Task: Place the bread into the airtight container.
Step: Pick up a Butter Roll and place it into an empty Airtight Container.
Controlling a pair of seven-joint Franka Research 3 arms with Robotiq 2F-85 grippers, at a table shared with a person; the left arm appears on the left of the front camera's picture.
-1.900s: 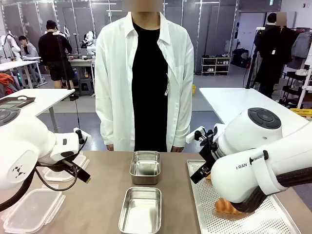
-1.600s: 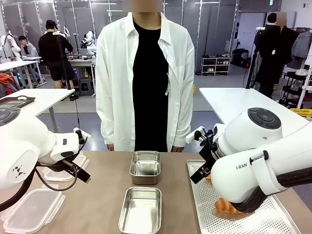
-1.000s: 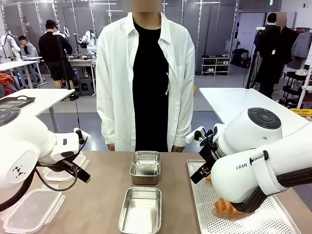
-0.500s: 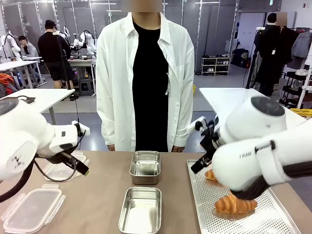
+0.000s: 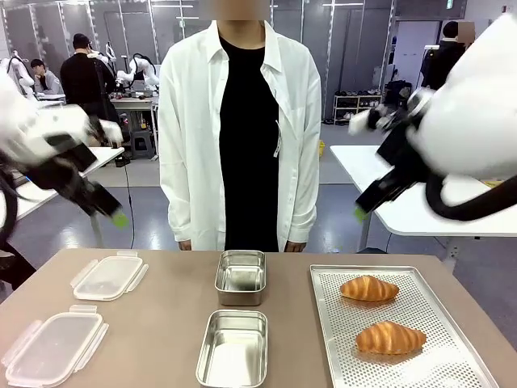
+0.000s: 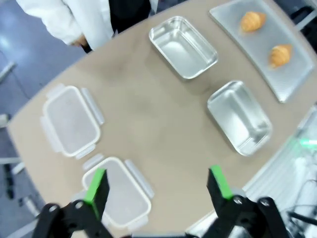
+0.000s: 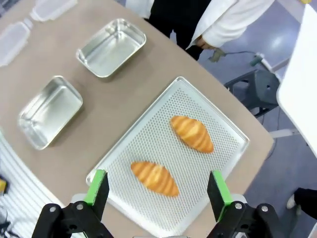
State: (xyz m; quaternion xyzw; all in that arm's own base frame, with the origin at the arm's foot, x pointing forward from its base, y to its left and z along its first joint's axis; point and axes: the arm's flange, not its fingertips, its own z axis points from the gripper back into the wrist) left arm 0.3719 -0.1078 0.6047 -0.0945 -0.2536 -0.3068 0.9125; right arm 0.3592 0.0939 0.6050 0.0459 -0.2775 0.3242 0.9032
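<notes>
Both my arms had swung up off the bench point(image 5: 161, 323) since the earlier frame, uncovering the perforated tray point(image 5: 335, 319) at the lower right of the front view. My left jaws and right jaws stood wide apart, holding nothing, high above the bench. On the tray lay the near croissant point(image 5: 390, 338) and the far croissant point(image 5: 369, 288), apart from each other. Mid-frame sat the near tin point(image 5: 233, 349) and the far tin point(image 5: 240, 277), both open and empty. I judged the right jaws should drop straight over the near croissant, span its narrow width and close softly to spare the crust, then carry it left to the near tin.
</notes>
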